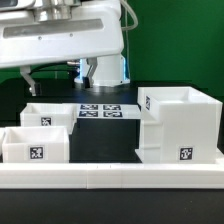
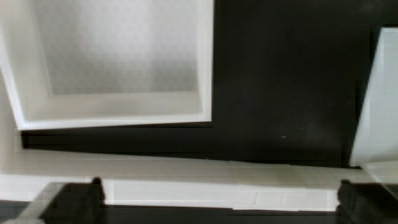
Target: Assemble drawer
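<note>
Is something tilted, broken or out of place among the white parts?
Nothing stands out. The housing stands upright. The farther tray and the nearer tray sit flat, apart from it, not yet inserted, with no visible damage. The gripper is open and empty.

The arm (image 1: pixel 60 40) is glossy white, with a blue-lit ring (image 1: pixel 84 70) and a thin black cable (image 1: pixel 131 18). Its fingers (image 2: pixel 71 203) are black and blocky.

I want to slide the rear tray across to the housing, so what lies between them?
In the exterior view, the marker board lies flat on the dark table between the rear tray and the housing.
</note>
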Motion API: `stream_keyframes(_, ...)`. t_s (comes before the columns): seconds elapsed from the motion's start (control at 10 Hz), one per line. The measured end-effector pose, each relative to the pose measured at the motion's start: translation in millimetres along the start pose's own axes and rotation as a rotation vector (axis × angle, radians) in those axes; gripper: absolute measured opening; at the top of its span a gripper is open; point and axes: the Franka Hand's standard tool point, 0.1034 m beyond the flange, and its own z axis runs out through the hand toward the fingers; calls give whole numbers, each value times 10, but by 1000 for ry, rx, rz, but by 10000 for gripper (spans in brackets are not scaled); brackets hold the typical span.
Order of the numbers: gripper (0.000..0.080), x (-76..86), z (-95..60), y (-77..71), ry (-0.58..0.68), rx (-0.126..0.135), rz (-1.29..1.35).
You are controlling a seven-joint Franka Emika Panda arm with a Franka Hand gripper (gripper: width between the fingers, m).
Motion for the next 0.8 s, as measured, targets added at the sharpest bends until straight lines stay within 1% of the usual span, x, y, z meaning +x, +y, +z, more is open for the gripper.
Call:
stream_keyframes(0.3, 648, -8, 20, 1, -2, -1, 5)
stream_keyframes(0.4, 648, -27, 74, 20, 6, -13, 19)
stream_keyframes(0.6, 648, -217, 282, 37, 42, -73, 12)
stream_keyframes(0.8, 648, -381, 487, 66, 37, -96, 14)
